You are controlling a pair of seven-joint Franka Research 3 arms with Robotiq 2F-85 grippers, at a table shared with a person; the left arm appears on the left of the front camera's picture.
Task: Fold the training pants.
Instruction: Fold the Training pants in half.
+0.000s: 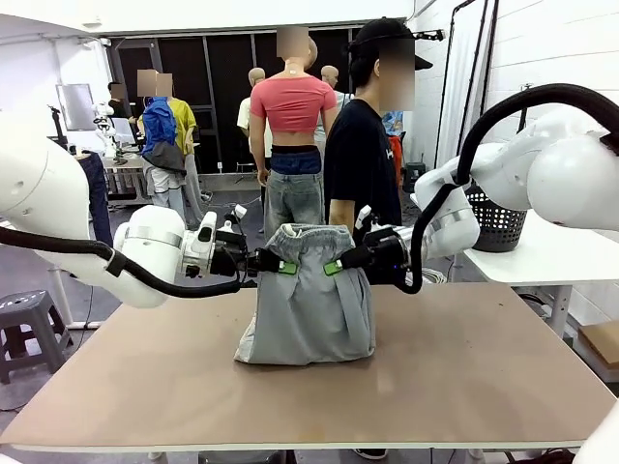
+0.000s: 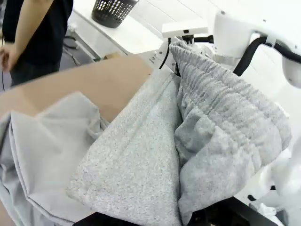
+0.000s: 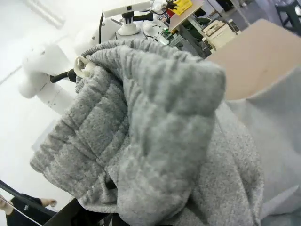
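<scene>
From the front, the pants [image 1: 308,304] are hanging by their waistband above the middle of the table [image 1: 464,377], and both arms are sharing the load. The left claw [image 1: 287,267] is pinching the waistband's left end, the right claw [image 1: 333,268] the right end, each clamped together on the cloth with green pads showing. So the waistband is running straight across between the two claws, and the long axis of the pants is dropping down from it; the lower part is already bunching on the tabletop. Neither arm is nearer: they are meeting the cloth from opposite sides at the same height. A person [image 1: 363,155] is standing just behind the far edge, hands off the cloth. My read: the coming move depends on that hanging length, which way it gets laid down from the held edge.

Over to the left wrist view: the gathered waistband [image 2: 225,117] is rising right out of the bottom edge, where this claw's fingers are buried in it, and the fabric is falling away to the table below. The other arm is sitting at the band's far end.

Right wrist view now: same story mirrored, ribbed waistband [image 3: 141,108] bunching up over the fingers, a white drawstring tip [image 3: 83,67] poking out.

Count: one pair of pants, two claws, one person at the table.
</scene>
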